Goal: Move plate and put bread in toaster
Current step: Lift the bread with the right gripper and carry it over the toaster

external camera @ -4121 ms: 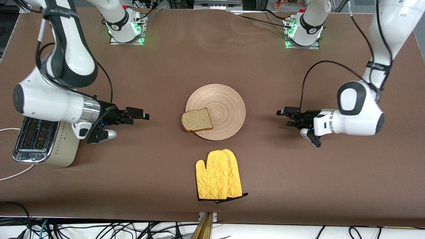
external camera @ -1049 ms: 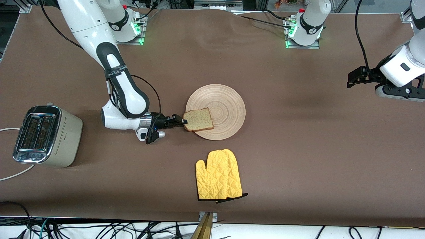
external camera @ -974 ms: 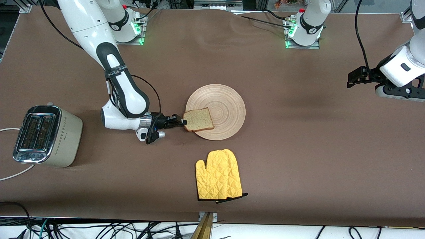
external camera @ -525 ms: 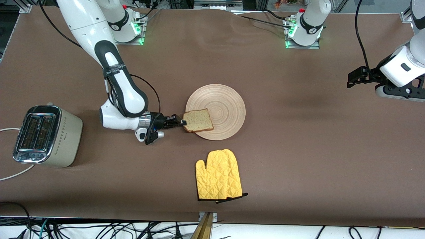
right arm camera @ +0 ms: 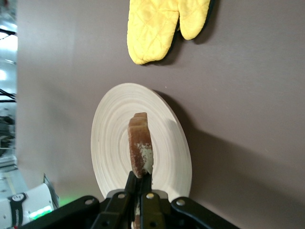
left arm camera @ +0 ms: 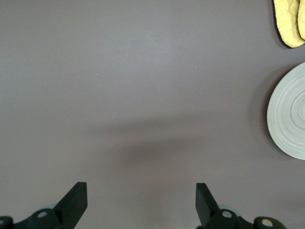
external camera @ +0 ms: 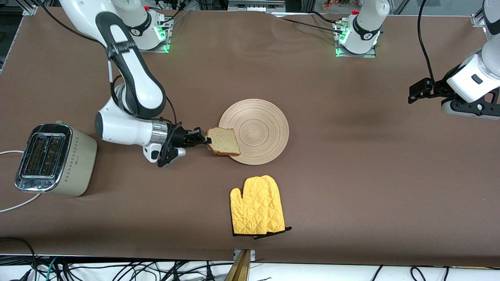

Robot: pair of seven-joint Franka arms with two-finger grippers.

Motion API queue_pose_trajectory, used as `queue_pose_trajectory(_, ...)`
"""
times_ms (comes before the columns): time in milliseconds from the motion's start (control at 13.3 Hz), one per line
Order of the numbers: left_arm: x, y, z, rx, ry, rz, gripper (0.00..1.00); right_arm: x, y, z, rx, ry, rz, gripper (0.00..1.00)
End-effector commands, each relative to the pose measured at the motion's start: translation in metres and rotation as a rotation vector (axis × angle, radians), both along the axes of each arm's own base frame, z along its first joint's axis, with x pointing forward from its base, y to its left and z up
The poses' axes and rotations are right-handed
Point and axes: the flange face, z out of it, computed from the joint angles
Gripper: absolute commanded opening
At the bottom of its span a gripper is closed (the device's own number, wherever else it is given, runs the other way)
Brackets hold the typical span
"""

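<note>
Front view: high, across the table from both arm bases, looking down on the whole brown table (external camera: 332,187). The plate (external camera: 259,128) serves as landmark, lying mid-table.

Left wrist view: faces down on bare table from well off the plate (left arm camera: 290,114), toward the left arm's end; only the plate's edge shows.

Right wrist view: close, low, just beside the plate (right arm camera: 114,143).

All three views share the plate and the yellow mitt (external camera: 257,206).

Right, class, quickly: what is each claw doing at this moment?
Left claw: open, holding nothing, waiting over bare table at the left arm's end.
Right claw: closed on the bread, at the plate's edge.
</note>
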Motion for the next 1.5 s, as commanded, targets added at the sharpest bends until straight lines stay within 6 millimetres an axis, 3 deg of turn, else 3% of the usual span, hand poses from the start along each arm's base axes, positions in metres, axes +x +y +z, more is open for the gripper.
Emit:
queue_pose_trajectory(0, -0.004, -0.001, 0.001, -0.012, -0.001, 0.000, 1.00, -0.011, -0.034, 0.064, -0.095, -0.003, 0.020, 0.00)
queue_pose_trajectory(300, -0.004, -0.002, 0.002, -0.012, -0.002, 0.000, 1.00, -0.024, -0.118, 0.137, -0.288, -0.051, 0.094, 0.00)
queue_pose_trajectory(525, -0.004, -0.002, 0.003, -0.014, -0.002, 0.000, 1.00, -0.033, -0.202, 0.170, -0.429, -0.038, 0.137, 0.00)
queue_pose_trajectory(749, -0.004, -0.002, 0.003, -0.014, -0.002, 0.000, 1.00, -0.037, -0.298, 0.175, -0.552, -0.023, 0.165, 0.00)
queue_pose_trajectory(899, -0.004, -0.001, 0.002, -0.014, 0.001, 0.000, 1.00, -0.040, -0.347, 0.178, -0.619, 0.005, 0.125, 0.00)
queue_pose_trajectory(1199, -0.004, -0.001, 0.003, -0.012, -0.001, 0.000, 1.00, -0.045, -0.417, 0.189, -0.665, 0.072, 0.039, 0.00)
queue_pose_trajectory(1424, -0.005, 0.000, 0.002, -0.014, 0.008, 0.002, 1.00, -0.037, -0.443, 0.198, -0.686, 0.068, -0.023, 0.00)
